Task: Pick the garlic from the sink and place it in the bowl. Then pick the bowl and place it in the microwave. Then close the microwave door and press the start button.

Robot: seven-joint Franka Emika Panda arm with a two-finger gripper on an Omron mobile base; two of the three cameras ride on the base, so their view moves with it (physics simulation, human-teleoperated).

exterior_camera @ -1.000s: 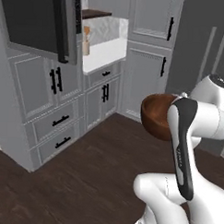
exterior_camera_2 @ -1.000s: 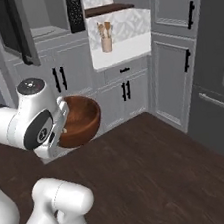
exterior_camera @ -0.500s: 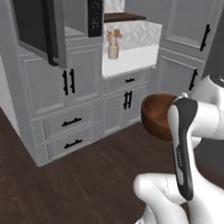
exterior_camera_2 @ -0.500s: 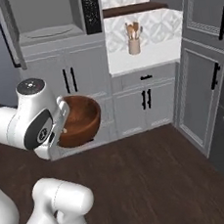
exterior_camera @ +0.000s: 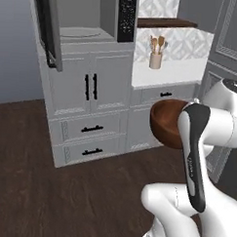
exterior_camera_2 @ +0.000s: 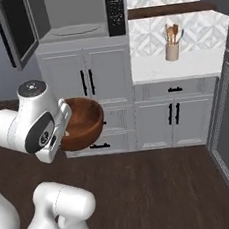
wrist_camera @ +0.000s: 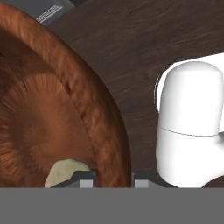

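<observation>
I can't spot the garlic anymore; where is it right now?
In the hand view the garlic lies inside the bowl, low on its inner wall beside the gripper, whose fingers straddle the bowl's rim.

open microwave cavity ahead, door swung wide on the left

the microwave (exterior_camera: 90, 21) mouth is clear, with free air above its turntable; the microwave door (exterior_camera: 48, 27) juts out at the cavity's left edge, and the dark control panel (exterior_camera: 127, 16) bounds the right. the bowl (exterior_camera: 168, 123), its rim pinched between the fingers (wrist_camera: 86, 179), hangs over bare wood floor (exterior_camera_2: 160, 187). a utensil holder (exterior_camera_2: 172, 49) stands on the white surface (exterior_camera_2: 179, 69), right of the path.
</observation>
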